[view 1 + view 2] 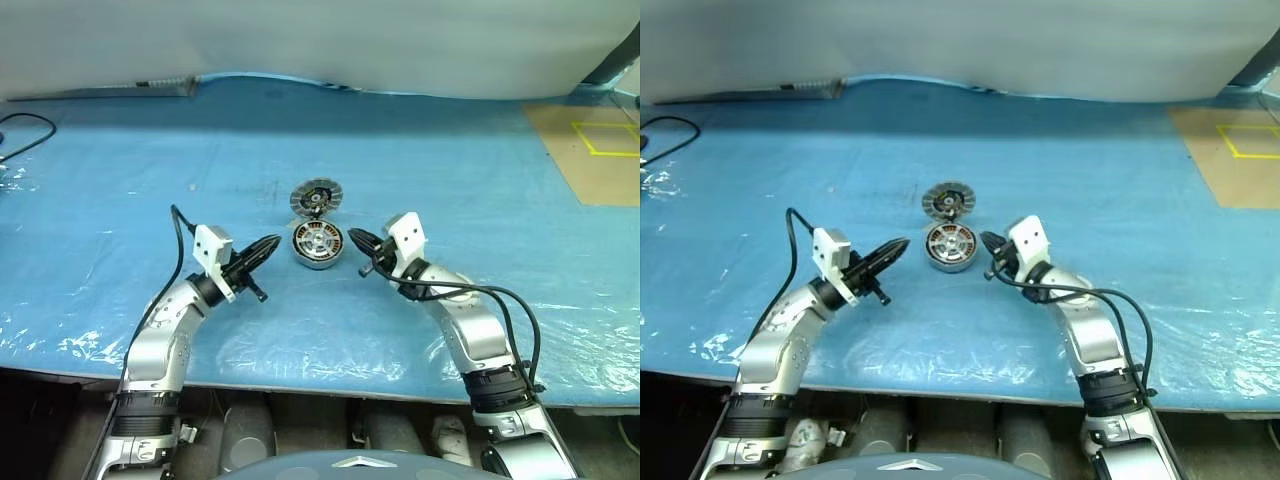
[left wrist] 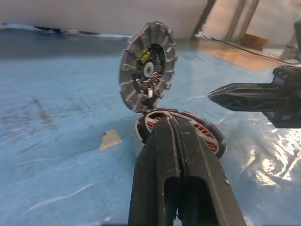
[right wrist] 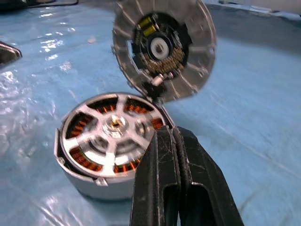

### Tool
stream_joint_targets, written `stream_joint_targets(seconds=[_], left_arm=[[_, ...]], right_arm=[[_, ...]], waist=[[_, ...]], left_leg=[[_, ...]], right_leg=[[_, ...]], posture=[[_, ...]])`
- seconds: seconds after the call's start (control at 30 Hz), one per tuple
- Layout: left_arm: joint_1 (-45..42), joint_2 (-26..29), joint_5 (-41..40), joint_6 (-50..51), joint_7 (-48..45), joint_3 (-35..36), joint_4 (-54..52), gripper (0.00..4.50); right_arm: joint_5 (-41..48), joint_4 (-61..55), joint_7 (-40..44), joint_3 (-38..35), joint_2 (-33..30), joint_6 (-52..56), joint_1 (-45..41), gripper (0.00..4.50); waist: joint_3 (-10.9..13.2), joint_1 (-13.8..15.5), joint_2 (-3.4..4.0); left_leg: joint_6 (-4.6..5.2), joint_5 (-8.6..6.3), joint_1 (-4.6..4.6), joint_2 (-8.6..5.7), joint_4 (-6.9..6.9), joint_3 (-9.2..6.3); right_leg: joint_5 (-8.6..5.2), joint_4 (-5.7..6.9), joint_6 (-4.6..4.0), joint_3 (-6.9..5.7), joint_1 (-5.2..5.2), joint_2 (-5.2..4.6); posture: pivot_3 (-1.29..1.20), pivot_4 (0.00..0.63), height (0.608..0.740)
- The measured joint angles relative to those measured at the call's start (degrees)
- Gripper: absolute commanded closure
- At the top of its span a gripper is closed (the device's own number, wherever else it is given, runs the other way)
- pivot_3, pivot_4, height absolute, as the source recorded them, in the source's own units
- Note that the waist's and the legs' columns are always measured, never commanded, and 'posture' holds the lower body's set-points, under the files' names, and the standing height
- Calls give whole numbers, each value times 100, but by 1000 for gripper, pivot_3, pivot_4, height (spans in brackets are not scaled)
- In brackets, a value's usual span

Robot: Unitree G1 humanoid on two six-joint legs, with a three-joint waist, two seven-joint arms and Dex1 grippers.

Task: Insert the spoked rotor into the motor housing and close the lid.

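1. Left gripper (image 1: pixel 268 246) fingers pressed together, holding nothing; right gripper (image 1: pixel 357 240) likewise pinched closed and empty.
2. Motor housing (image 1: pixel 318 246) sits on the blue table cover (image 1: pixel 480 200) between the two tips, just beside each, touching neither as far as visible.
3. Housing: squat silver puck with copper-brown windings; spoked rotor (image 3: pixel 110 136) is seated inside, silvery spokes and hub showing.
4. Lid (image 1: pixel 316 199): grey ribbed disc with dark centre, standing tilted at the housing's far edge, inner face toward the robot, not closed.

lid (image 3: pixel 162 49) – ribbed grey metal | motor housing (image 3: pixel 110 143) – shiny metal, copper windings | table cover (image 1: pixel 480 180) – glossy plastic
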Motion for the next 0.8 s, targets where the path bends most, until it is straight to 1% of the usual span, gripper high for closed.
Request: stream_joint_targets(seconds=[0.07, 0.17, 0.27, 0.37, 0.6, 0.8], left_arm=[[157, -15, 16, -209, -5, -15, 162, 4461], [209, -64, 16, -330, 18, -61, 282, 4461], [210, -106, 8, -404, 42, -133, 287, 4461], [245, -41, 48, -450, -18, -264, 325, 4461], [274, 13, 245, -820, -66, -542, 782, 4461], [274, 17, 257, -947, -117, -657, 922, 4461]], right_arm=[[114, -206, -18, 119, 93, 638, -234, 4500], [119, -207, -131, 303, 211, 1255, -547, 4500], [77, -171, -238, 503, 371, 1543, -742, 4500], [-28, 62, -316, 710, 521, 1601, -893, 4500], [-306, 806, -424, 1110, 786, 1471, -1173, 4500], [-396, 1097, -455, 1124, 974, 1426, -1383, 4500]], waist=[[0, -2, 0], [0, 8, 0], [0, 13, -1], [0, 10, 0], [-1, 1, -1], [-1, 0, 0]], left_leg=[[-1, 0, 2, 1, 0, 0], [-2, 0, 2, 1, 0, 0], [-3, -1, 2, 1, -1, 0], [-4, -1, 3, 1, -2, 0], [-5, -1, 12, 0, -1, 3], [-5, -1, 17, 0, 3, 4]], right_leg=[[0, 1, 0, 0, 0, 0], [0, 2, 1, 0, 0, 0], [1, 1, 1, 0, 0, 0], [5, 1, 9, 0, 0, 0], [12, 11, 21, 5, 1, 0], [12, 23, 21, 10, 1, 0]], posture=[[0, 150, 740], [0, 150, 740], [0, 150, 740], [0, 150, 740], [0, 150, 740], [0, 150, 740]])
